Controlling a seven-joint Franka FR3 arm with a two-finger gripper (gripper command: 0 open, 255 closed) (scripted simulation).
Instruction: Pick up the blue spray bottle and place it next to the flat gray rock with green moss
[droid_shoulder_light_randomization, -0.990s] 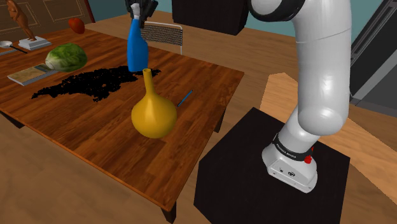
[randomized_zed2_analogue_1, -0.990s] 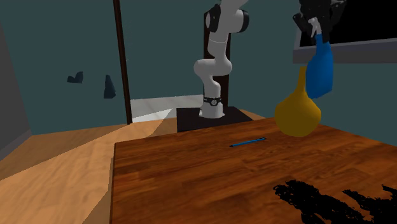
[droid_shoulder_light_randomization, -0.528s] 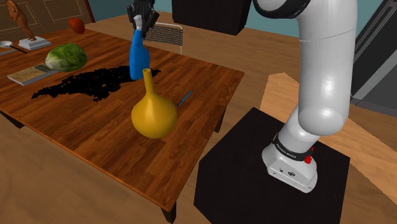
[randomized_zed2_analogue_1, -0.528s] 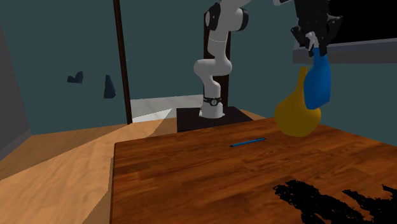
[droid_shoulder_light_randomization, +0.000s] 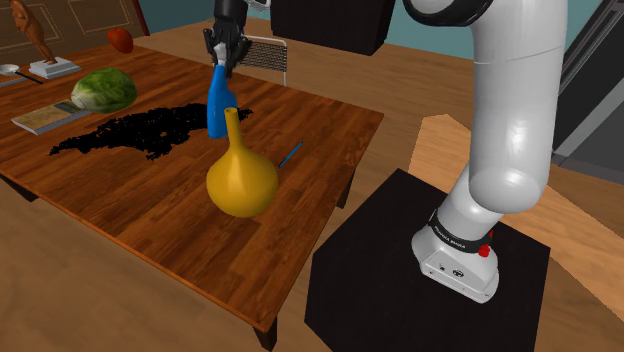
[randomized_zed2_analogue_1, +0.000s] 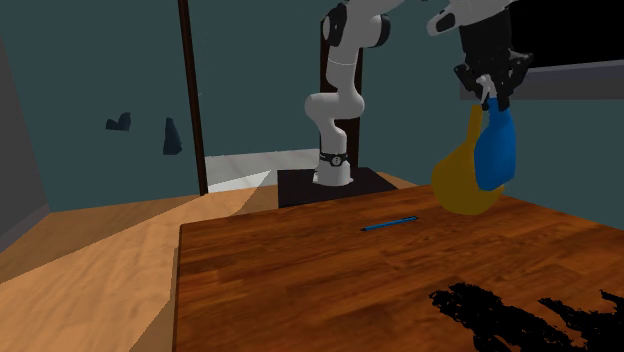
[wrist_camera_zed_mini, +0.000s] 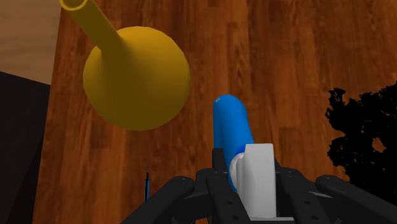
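Note:
My gripper is shut on the white spray head of the blue spray bottle, which hangs upright just behind the yellow vase's neck. The second exterior view has the gripper above the bottle, which overlaps the vase. Between the fingers in the wrist view sits the white head, with the blue body pointing down at the wood. Whether the base touches the table I cannot tell. The flat grey rock with green moss lies far off toward the shoulder view's left.
The yellow long-necked vase stands mid-table close to the bottle. A blue pen lies beside it. A ragged black patch spreads over the wooden table. A book, a figurine and a chair stand further off.
The gripper has come down with the bottle and shifted slightly toward the vase; the bottle now hangs lower and closer to the vase's neck.

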